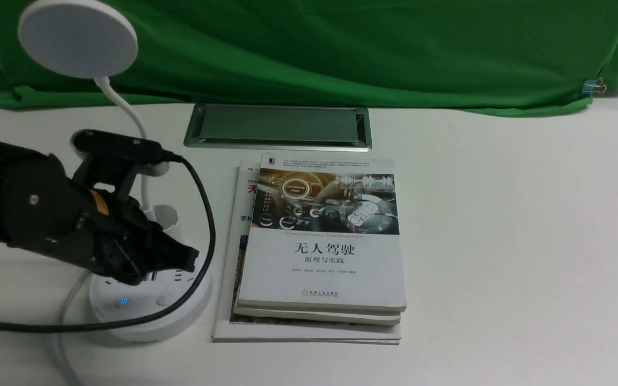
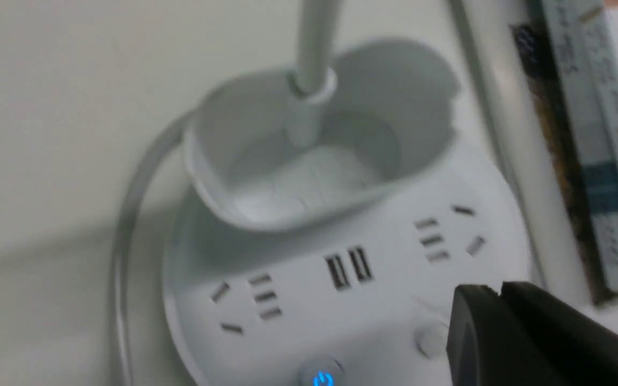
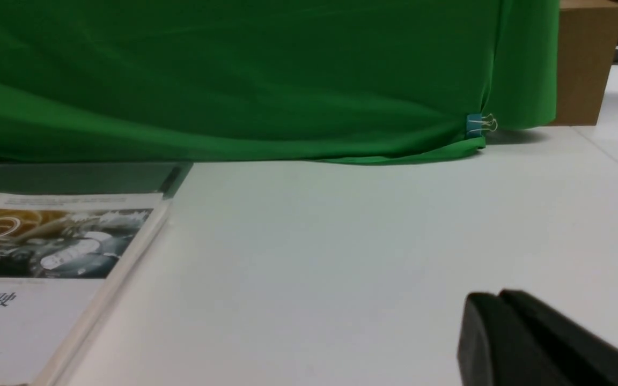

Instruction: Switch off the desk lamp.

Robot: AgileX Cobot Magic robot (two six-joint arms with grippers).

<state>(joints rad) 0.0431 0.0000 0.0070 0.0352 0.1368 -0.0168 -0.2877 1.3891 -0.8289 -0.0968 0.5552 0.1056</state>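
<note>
The white desk lamp (image 1: 151, 308) stands at the front left of the table. Its flat round head (image 1: 77, 37) is up at the far left on a thin bent neck (image 1: 129, 110). Its round base (image 2: 341, 316) carries sockets, a small cup (image 2: 309, 177), a button with a blue lit symbol (image 1: 123, 301) and a plain round button (image 1: 163, 299). My left gripper (image 1: 191, 259) is shut and empty, its tips just above the base, beside the plain button (image 2: 431, 339). My right gripper (image 3: 494, 297) is shut and empty above bare table; it does not show in the front view.
A stack of books (image 1: 319, 252) lies right beside the lamp base. A metal cable hatch (image 1: 278, 126) is set into the table behind it. A green cloth (image 1: 341, 48) hangs along the back. A grey lamp cord (image 1: 65, 348) and my black cable (image 1: 73, 324) run off front left.
</note>
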